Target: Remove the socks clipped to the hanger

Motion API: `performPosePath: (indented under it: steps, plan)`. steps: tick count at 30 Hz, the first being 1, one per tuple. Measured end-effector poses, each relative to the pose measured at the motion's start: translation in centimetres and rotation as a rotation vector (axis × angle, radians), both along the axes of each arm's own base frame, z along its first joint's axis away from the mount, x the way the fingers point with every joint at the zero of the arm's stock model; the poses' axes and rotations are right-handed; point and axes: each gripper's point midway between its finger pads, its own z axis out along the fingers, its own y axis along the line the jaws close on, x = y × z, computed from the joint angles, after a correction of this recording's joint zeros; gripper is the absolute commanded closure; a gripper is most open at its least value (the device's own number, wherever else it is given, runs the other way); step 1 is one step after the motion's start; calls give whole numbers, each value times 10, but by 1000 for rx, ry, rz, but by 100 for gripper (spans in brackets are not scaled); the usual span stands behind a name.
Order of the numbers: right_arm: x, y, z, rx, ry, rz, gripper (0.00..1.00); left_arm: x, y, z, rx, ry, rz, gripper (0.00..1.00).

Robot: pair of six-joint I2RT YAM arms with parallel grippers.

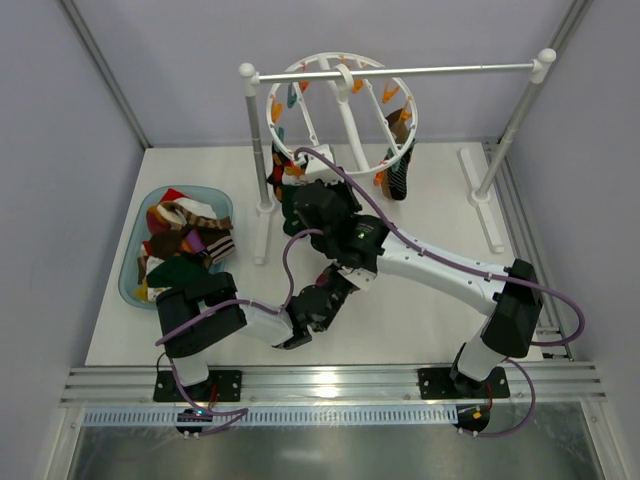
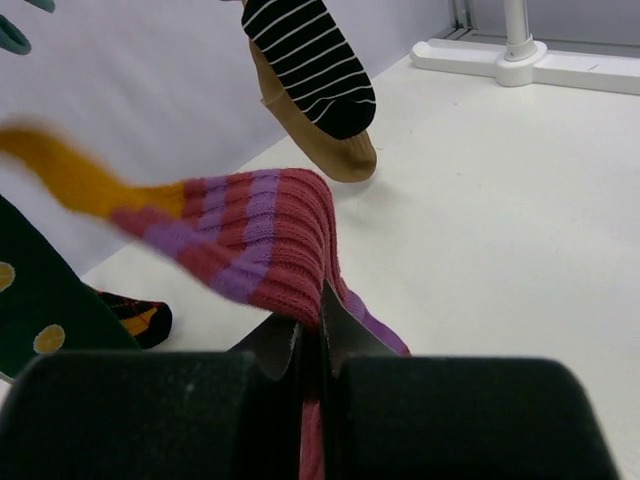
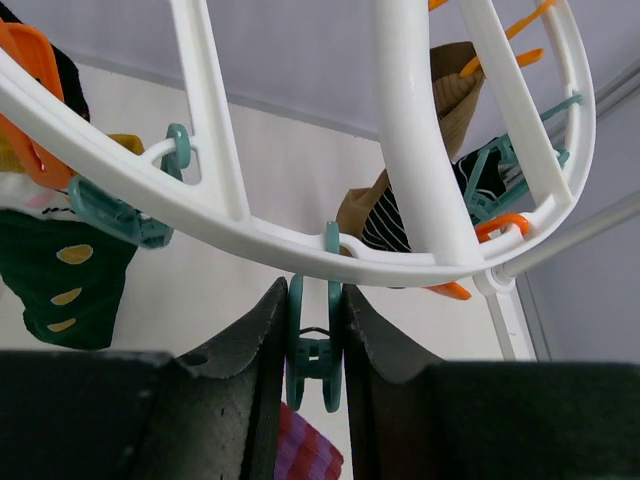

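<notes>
From above, the hanger [image 1: 352,120] hangs on a metal bar [image 1: 400,72] over the white table [image 1: 420,310] between pale grey walls [image 1: 180,70]; at the left wrist, the left gripper [image 2: 310,325] clamps a red-and-purple striped sock [image 2: 270,230] draped just beyond its fingers; at the right wrist, the right gripper [image 3: 314,330] pinches a teal clip [image 3: 312,355] under the hanger's ring.

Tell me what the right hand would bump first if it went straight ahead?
The right hand pinches a teal clip; straight beyond, it would probably meet the white hanger ring first.
</notes>
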Motion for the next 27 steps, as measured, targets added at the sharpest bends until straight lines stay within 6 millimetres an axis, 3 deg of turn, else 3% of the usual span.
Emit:
performPosePath:
  steps: [8,9,10,11,13,15,23,25,27]
  plan:
    - [1,-4,3,1,-30,-29,94,-1,1,-3,8,6,5,100]
    - [0,-4,3,1,-30,-28,83,-1,2,-4,12,7,9,100]
    - [0,-5,2,0,-30,-28,43,-1,2,-5,15,7,13,100]
    - [0,-5,2,9,-32,-28,26,-1,3,-5,18,7,17,100]
    - [-2,-7,0,6,-28,-23,5,0,5,-6,28,4,26,100]
    - [-4,-9,-4,3,-21,-12,0,2,7,-7,39,1,36,100]
    - [-24,-28,-15,97,-34,80,0,10,37,-15,136,18,12,100]
    - [-36,-42,-15,114,-34,112,0,27,62,-5,47,66,70,100]
    - [-47,-57,-8,162,-57,137,0,53,103,20,-79,105,178,100]
